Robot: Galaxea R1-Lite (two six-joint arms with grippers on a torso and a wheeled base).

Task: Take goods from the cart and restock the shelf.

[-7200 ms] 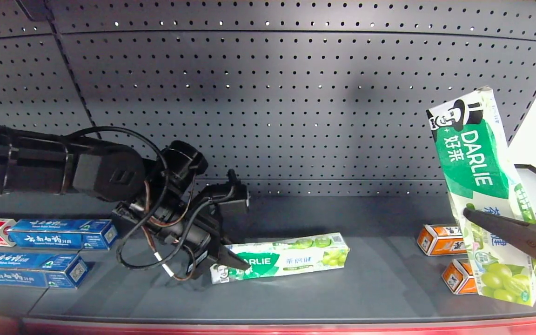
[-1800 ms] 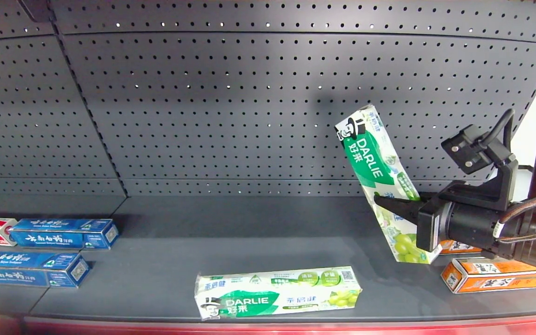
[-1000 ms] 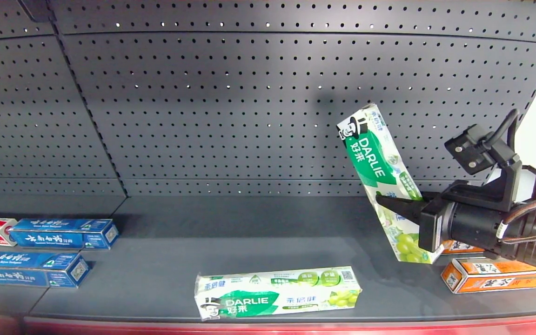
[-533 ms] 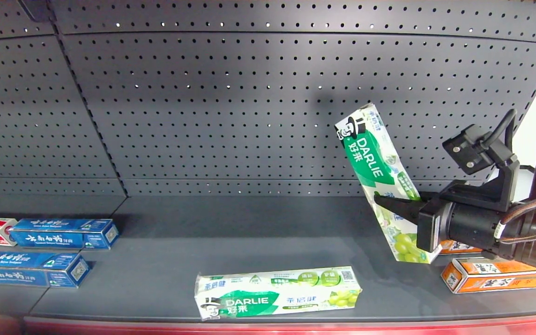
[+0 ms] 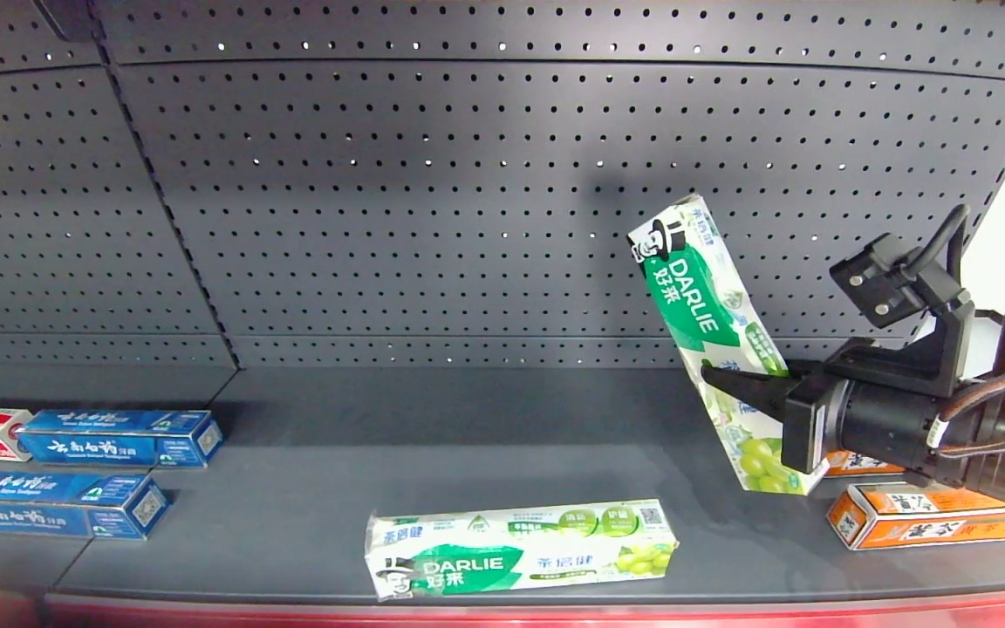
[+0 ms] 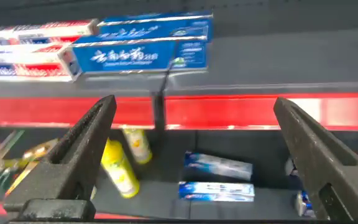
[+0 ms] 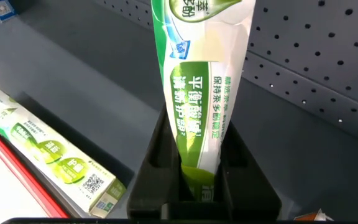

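Withdrawn from the shelf (image 5: 468, 436) since the earliest frame is the left arm. The second green box (image 5: 520, 545) it was touching has been left flat nearer the front lip, at 6 o'clock, its long axis running 9 to 3. Over the same span the green toothpaste box (image 5: 707, 305) has been carried inward from the far 3 o'clock edge; across the last second almost nothing has been shifted

That box is clamped across its lower half by the right fingers (image 5: 742, 388), closed narrowly on its sides. Its long axis is tilted: the lower end sits at 5 o'clock, low over the shelf board, and the top leans to 11 o'clock before the pegboard back (image 5: 468, 218). Whether the lower end touches the board cannot be told. The right forearm is held roughly level, entering from 3 o'clock above the orange boxes (image 5: 939, 515)

The placement is judged to depend on that axis being laid down to 9–3 on the bare board at 12 o'clock of the second green box. The left fingers (image 6: 86, 149) are spread wide, holding nothing, out before the shelf's red lip, so the right arm is the nearer
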